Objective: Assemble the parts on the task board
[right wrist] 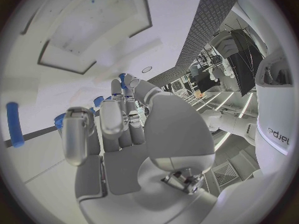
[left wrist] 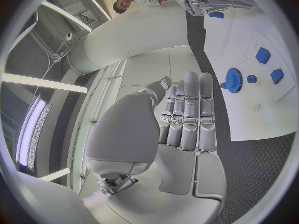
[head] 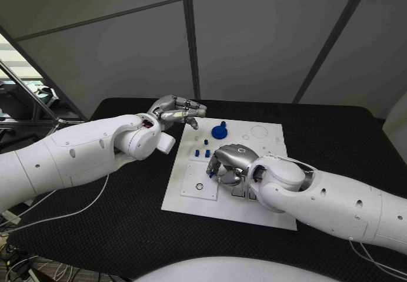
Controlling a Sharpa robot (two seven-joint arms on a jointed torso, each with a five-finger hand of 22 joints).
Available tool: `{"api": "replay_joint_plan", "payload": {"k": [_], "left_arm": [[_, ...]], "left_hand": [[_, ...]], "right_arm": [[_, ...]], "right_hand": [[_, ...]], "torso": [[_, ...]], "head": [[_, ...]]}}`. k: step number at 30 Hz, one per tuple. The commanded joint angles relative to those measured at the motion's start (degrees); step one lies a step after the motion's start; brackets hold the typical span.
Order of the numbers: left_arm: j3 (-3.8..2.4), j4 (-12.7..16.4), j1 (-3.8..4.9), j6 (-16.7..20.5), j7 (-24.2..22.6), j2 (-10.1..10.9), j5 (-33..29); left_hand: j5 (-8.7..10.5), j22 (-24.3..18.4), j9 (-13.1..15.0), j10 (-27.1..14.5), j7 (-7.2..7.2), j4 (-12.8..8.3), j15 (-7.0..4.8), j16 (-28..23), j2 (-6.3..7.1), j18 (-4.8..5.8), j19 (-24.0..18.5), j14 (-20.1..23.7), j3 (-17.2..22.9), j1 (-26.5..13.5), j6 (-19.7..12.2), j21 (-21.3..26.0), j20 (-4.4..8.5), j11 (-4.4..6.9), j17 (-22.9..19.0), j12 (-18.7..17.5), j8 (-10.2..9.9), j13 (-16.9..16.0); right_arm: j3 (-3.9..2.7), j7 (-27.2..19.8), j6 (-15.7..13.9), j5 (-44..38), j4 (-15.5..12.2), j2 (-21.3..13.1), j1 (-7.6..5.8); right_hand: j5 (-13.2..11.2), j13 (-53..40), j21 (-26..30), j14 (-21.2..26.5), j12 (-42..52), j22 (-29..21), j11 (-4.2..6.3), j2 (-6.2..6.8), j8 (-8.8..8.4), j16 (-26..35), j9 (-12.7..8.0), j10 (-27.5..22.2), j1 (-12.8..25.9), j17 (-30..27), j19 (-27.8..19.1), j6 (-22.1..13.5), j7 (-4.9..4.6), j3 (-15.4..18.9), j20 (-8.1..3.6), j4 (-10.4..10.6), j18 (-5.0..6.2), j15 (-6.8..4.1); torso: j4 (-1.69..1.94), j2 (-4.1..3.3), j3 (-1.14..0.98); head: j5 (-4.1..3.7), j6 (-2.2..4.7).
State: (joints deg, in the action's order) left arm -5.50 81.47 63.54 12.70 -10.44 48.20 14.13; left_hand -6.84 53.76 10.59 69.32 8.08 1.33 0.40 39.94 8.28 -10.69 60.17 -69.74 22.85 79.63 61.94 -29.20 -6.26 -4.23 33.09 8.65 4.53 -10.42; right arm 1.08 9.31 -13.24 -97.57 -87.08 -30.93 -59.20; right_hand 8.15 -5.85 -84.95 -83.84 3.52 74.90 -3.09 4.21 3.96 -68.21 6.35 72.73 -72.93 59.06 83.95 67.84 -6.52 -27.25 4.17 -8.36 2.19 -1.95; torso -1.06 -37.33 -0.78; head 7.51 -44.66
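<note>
The white task board (head: 263, 202) lies mid-table. A blue gear (head: 220, 131) stands near its far edge, with small blue parts (head: 202, 153) beside it. My right hand (head: 233, 164) is above the board's middle, fingers curled. In the right wrist view its thumb and a finger pinch a small blue part (right wrist: 122, 77); a blue peg (right wrist: 14, 124) stands on the board (right wrist: 74, 45) off to one side. My left hand (head: 178, 110) hovers at the board's far left corner, holding nothing, its fingers (left wrist: 190, 109) straight and side by side. The left wrist view shows the gear (left wrist: 234, 79) and small parts (left wrist: 276, 75).
Black table (head: 339, 135) surrounds the board, with free room on the right and front left. Grey wall panels stand behind the table. A small ring (head: 199, 187) sits on the board's near left part.
</note>
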Motion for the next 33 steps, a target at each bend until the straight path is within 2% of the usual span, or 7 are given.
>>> {"api": "replay_joint_plan", "payload": {"k": [1,8,14,19,22,27,33], "left_arm": [[-0.07,0.11,0.08,-0.69,-0.58,-0.05,-0.33],[-0.07,0.12,0.08,-0.87,-0.51,0.00,-0.33],[-0.07,0.04,0.08,-1.04,-0.43,-0.01,-0.33],[-0.07,-0.02,0.08,-1.18,-0.36,-0.04,-0.33],[-0.07,-0.06,0.08,-1.26,-0.33,-0.04,-0.33],[-0.07,-0.13,0.08,-1.41,-0.30,-0.01,-0.33],[-0.07,-0.23,0.07,-1.55,-0.24,0.08,-0.33]], "left_hand": [[-0.36,-0.08,0.02,-0.13,0.37,-0.38,-0.03,-0.17,-0.33,0.32,0.35,0.33,0.02,0.39,0.15,0.21,-0.20,-0.31,-0.05,-0.05,-0.39,-0.08],[-0.36,-0.08,0.02,-0.13,0.37,-0.38,-0.03,-0.17,-0.33,0.32,0.35,0.33,0.02,0.39,0.15,0.21,-0.20,-0.31,-0.05,-0.05,-0.39,-0.08],[-0.35,-0.12,0.01,-0.16,0.39,-0.40,-0.01,-0.24,-0.34,0.32,0.34,0.35,0.01,0.38,0.13,0.28,-0.21,-0.33,-0.08,-0.07,-0.43,-0.10],[-0.35,-0.12,0.01,-0.16,0.39,-0.40,-0.01,-0.24,-0.34,0.32,0.34,0.35,0.01,0.38,0.13,0.28,-0.21,-0.33,-0.08,-0.07,-0.43,-0.10],[-0.34,-0.14,0.00,-0.20,0.40,-0.41,0.01,-0.29,-0.34,0.33,0.33,0.38,0.00,0.37,0.09,0.32,-0.22,-0.35,-0.10,-0.09,-0.46,-0.10],[-0.34,-0.14,0.00,-0.20,0.40,-0.41,0.01,-0.29,-0.34,0.33,0.33,0.38,0.00,0.37,0.09,0.32,-0.22,-0.35,-0.10,-0.09,-0.46,-0.10],[-0.34,-0.14,0.00,-0.20,0.40,-0.41,0.01,-0.29,-0.34,0.33,0.33,0.38,0.00,0.37,0.09,0.32,-0.22,-0.35,-0.10,-0.09,-0.46,-0.10]], "right_arm": [[0.08,1.03,2.71,-0.55,0.33,0.41,0.00],[0.10,1.95,1.20,-0.57,0.81,0.65,0.00],[0.11,1.76,-1.08,-0.58,0.74,0.55,0.00],[0.11,0.82,-4.98,-0.58,0.17,0.14,0.00],[0.10,-0.32,-8.17,-0.06,-0.58,-0.58,0.01],[0.08,-1.65,-11.72,1.08,-2.56,-2.82,0.02],[-0.04,-1.76,-13.11,2.18,-6.28,-7.20,-0.03]], "right_hand": [[-0.21,0.57,0.82,-1.00,-0.16,7.89,-0.32,0.61,-0.46,0.84,-0.51,-2.11,1.16,-1.00,2.05,-1.32,-0.20,0.54,0.22,0.06,-0.26,0.37],[-0.64,1.51,2.77,-0.37,-0.09,5.64,-1.48,2.22,-0.48,2.20,-1.32,-6.10,2.28,-3.25,0.66,-3.65,-1.08,0.94,1.17,-0.16,0.33,1.41],[-0.68,1.70,3.68,-0.10,-0.08,4.62,-1.82,2.71,-0.36,2.86,-1.59,-7.49,2.29,-4.37,0.05,-4.11,-1.31,1.11,1.53,-0.46,0.62,1.68],[-0.62,1.73,4.29,0.13,-0.04,3.94,-1.94,3.17,-0.35,3.42,-1.76,-8.40,2.21,-5.25,-0.34,-4.34,-1.25,1.41,1.71,-0.76,0.81,1.80],[-0.55,1.67,4.91,0.31,0.04,3.26,-1.96,3.76,-0.34,3.90,-1.89,-8.86,2.33,-6.01,-0.74,-4.51,-1.02,1.91,1.80,-0.95,1.00,1.85],[-0.67,1.49,5.49,0.47,0.16,2.64,-1.97,4.44,-0.34,4.37,-2.07,-9.16,2.70,-6.79,-1.08,-4.82,-0.66,2.89,1.88,-0.91,1.16,1.88],[-0.71,1.35,5.70,0.55,0.23,2.43,-1.96,4.76,-0.35,4.70,-2.17,-9.23,2.59,-7.36,-1.18,-5.01,-0.44,3.48,1.89,-0.98,1.21,1.86]], "torso": [[0.06,0.03,0.07],[0.04,0.02,0.03],[-0.01,0.02,0.00],[0.01,0.01,-0.05],[0.00,0.06,-0.07],[-0.05,0.08,-0.03],[-0.13,0.10,-0.02]], "head": [[-0.06,-0.08],[-0.03,-0.13],[-0.04,-0.10],[-0.10,0.03],[-0.17,0.14],[-0.27,0.33],[-0.69,0.75]]}}
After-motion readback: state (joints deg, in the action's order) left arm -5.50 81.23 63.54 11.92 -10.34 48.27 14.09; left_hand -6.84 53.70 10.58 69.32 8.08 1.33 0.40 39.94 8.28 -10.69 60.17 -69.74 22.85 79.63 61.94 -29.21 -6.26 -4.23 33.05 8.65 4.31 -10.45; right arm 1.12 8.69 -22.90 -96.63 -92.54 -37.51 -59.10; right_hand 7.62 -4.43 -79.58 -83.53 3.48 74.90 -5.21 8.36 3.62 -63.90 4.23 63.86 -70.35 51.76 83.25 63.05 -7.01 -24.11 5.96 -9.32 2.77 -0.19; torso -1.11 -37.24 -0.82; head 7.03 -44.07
